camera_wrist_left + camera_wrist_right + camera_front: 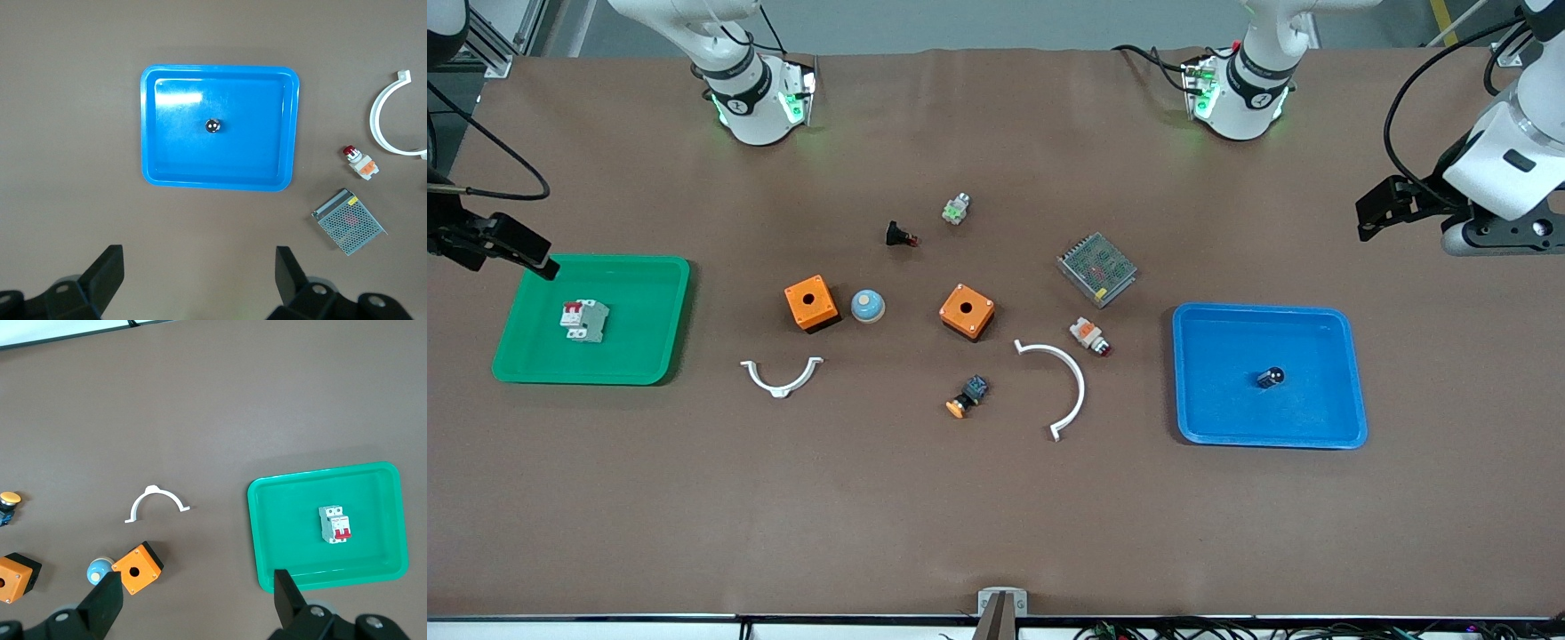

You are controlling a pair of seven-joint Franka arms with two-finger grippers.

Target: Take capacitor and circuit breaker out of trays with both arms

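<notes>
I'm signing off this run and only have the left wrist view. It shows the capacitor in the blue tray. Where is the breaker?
Observer: The breaker lies in the green tray, toward the right arm's end of the table.
Operator: Is the right claw off it?
Observer: Yes. The right claw hangs open above the tray's corner farther from the front camera, and it holds nothing.
Operator: Is anything crowding that tray?
Observer: No. The nearest things, a white curved clip and an orange box, both lie outside it on the table.
</notes>
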